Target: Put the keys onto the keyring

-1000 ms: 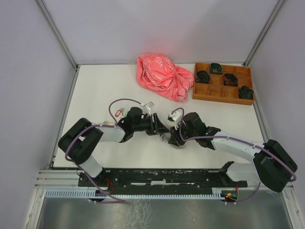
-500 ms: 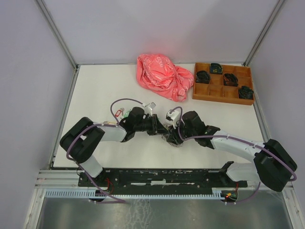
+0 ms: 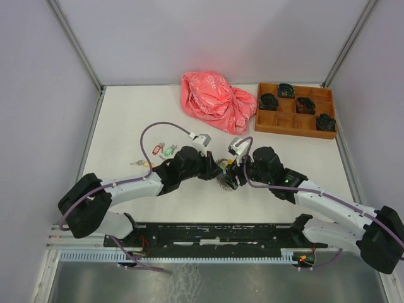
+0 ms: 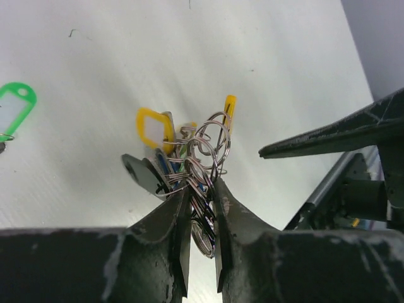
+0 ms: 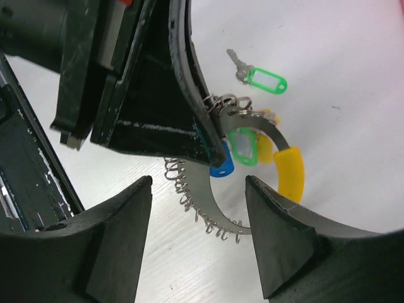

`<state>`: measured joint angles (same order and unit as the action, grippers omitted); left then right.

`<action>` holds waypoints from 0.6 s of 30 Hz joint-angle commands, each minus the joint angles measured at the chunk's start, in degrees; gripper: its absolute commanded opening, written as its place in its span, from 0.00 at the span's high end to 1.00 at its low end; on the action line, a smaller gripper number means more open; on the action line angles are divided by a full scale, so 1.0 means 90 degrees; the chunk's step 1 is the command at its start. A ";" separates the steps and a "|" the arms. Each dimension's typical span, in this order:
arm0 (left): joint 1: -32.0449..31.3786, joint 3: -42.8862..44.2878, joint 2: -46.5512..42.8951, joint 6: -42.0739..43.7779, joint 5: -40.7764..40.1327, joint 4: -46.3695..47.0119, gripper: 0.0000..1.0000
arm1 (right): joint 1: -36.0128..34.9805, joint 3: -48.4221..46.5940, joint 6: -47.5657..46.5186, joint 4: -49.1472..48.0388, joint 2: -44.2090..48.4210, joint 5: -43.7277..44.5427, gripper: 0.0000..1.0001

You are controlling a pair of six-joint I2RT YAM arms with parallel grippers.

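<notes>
- The left gripper [image 4: 201,189] clamps the keyring [image 5: 288,172], tagged keys [image 4: 154,129] bunched on it.
- The right gripper [image 5: 199,183] hangs wide open over it.
- A green-tagged key [image 5: 265,80] lies nearby.

Lighting is bright, even and diffuse, coming from above. On the white table [image 3: 126,113] I see only soft, faint shadows and no glare. In the wrist views, the left gripper [image 4: 201,202] and right gripper [image 5: 197,183] appear dark and slightly out of focus at the near edge. The keyring [image 4: 211,142] carries small glints.
</notes>
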<state>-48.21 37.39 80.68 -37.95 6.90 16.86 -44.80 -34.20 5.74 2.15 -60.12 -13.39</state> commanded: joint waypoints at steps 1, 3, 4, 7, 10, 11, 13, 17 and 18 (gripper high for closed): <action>-0.0350 0.0499 -0.0364 0.0974 -0.1813 -0.0635 0.97 | -0.0040 0.0037 0.0003 -0.0207 0.0326 0.0276 0.30; -0.0361 0.0655 -0.0322 0.0964 -0.1906 -0.0813 0.97 | -0.0042 0.0095 0.0008 -0.0320 0.0328 0.0280 0.30; -0.0366 0.0727 -0.0293 0.0917 -0.1911 -0.0869 0.97 | -0.0042 0.0099 0.0028 -0.0344 0.0302 0.0279 0.30; -0.0364 0.0946 -0.0195 0.0514 -0.1905 -0.1079 0.97 | -0.0052 0.0085 0.0141 -0.0539 0.0170 0.0334 0.32; -0.0366 0.1178 -0.0115 0.0095 -0.2032 -0.1461 0.97 | -0.0094 0.0095 0.0359 -0.0756 0.0105 0.0471 0.35; -0.0359 0.1265 -0.0095 -0.0029 -0.2118 -0.1571 0.97 | -0.0109 0.0099 0.0438 -0.0831 0.0088 0.0510 0.35; -0.0366 0.1378 -0.0070 -0.0286 -0.2229 -0.1811 0.97 | -0.0165 0.0135 0.0615 -0.1025 0.0026 0.0530 0.37; -0.0358 0.1558 -0.0007 -0.0777 -0.2193 -0.2146 0.97 | -0.0247 0.0057 0.0984 -0.1187 -0.0301 0.0551 0.41; -0.0358 0.1581 0.0015 -0.0891 -0.2153 -0.2204 0.97 | -0.0268 0.0014 0.1058 -0.1166 -0.0395 0.0567 0.42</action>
<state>-51.48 47.94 80.25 -38.96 -10.76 -1.08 -46.26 -32.88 11.07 -4.10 -61.28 -9.76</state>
